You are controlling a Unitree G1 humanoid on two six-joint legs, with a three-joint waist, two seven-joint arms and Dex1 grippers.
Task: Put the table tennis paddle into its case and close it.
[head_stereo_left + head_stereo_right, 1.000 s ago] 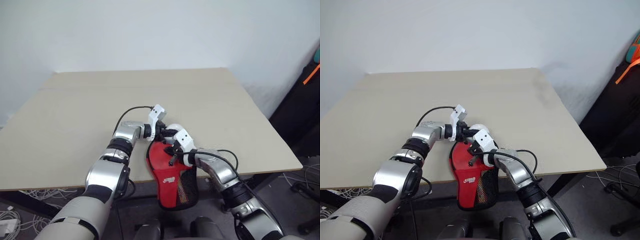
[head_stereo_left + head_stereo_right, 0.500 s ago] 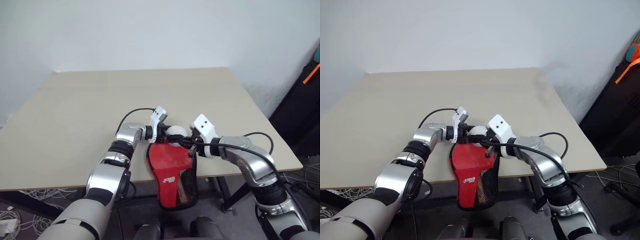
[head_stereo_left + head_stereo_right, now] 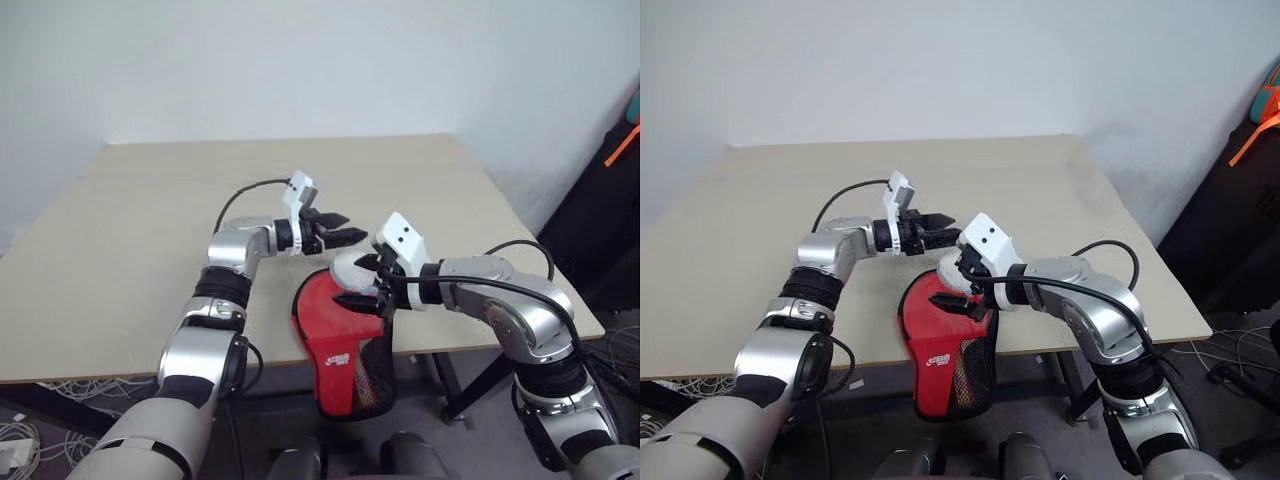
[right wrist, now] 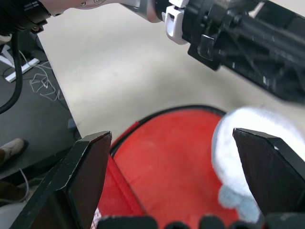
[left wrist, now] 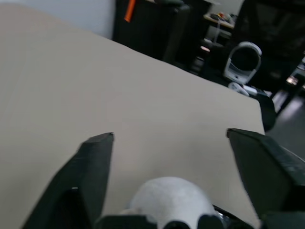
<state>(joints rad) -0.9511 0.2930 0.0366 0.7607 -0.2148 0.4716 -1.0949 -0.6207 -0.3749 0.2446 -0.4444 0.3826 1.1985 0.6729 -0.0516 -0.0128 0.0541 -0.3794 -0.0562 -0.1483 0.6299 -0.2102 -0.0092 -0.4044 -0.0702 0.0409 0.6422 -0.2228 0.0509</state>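
The red case [image 3: 340, 335] with black edging and a mesh panel lies at the table's [image 3: 150, 220] front edge, its narrow end hanging over the edge. The paddle is hidden. A small white ball [image 3: 350, 268] rests at the case's far rim. My left gripper [image 3: 348, 228] hovers above the table just behind the ball, open and empty, pointing right. My right gripper [image 3: 362, 282] is open and empty above the case's round end, beside the ball. The right wrist view looks down on the case [image 4: 167, 157] and ball [image 4: 238, 152].
A black bag or chair with an orange strap [image 3: 615, 200] stands right of the table. Cables [image 3: 60, 390] lie on the floor below the front edge. Dark chairs and a white ring-shaped device [image 5: 243, 62] show past the table's right edge.
Both grippers have opened and lifted off the case. The right arm swung out to the right; the left hand rose and now points right above the ball.
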